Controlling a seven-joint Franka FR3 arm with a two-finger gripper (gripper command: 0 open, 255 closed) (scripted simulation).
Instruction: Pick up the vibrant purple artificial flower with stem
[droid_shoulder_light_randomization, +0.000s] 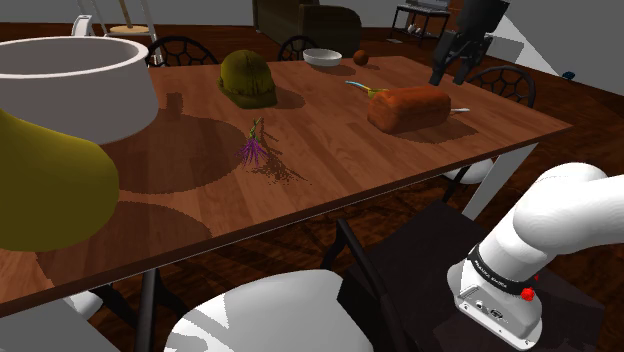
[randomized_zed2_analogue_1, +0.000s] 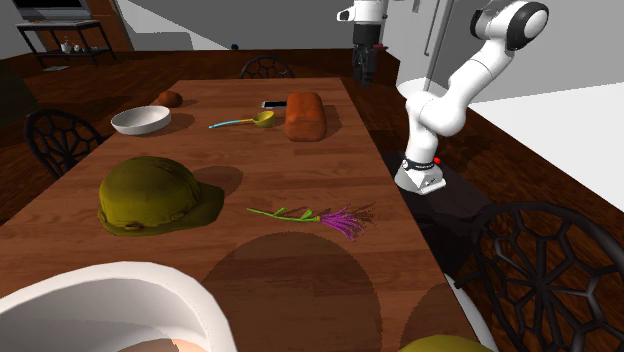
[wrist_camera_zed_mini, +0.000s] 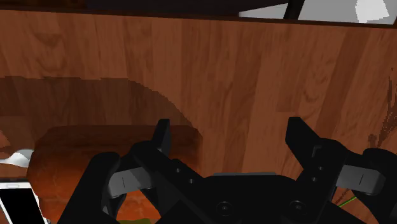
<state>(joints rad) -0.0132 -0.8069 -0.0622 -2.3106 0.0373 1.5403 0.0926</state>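
The purple flower (droid_shoulder_light_randomization: 254, 149) lies flat near the middle of the wooden table (droid_shoulder_light_randomization: 380, 165), its green stem pointing toward the olive hat. In the second exterior view its purple head (randomized_zed2_analogue_1: 346, 219) is close to the table's right edge, with the stem (randomized_zed2_analogue_1: 284, 212) running left. My gripper (droid_shoulder_light_randomization: 450, 72) hangs open in the air high above my side of the table, beside the brown loaf (droid_shoulder_light_randomization: 407, 107) and well away from the flower. From the second exterior view the gripper (randomized_zed2_analogue_1: 365, 66) is high up by the right edge. The wrist view has the gripper (wrist_camera_zed_mini: 232, 137) with its fingers apart and nothing between them.
An olive hat (randomized_zed2_analogue_1: 155, 195), a white bowl (randomized_zed2_analogue_1: 140, 121), a yellow spoon (randomized_zed2_analogue_1: 245, 122), a phone (randomized_zed2_analogue_1: 273, 104) and the loaf (randomized_zed2_analogue_1: 305, 115) share the table. A large white pot (droid_shoulder_light_randomization: 70, 85) and a yellow object (droid_shoulder_light_randomization: 40, 185) stand at the near end. Chairs (randomized_zed2_analogue_1: 545, 270) ring the table.
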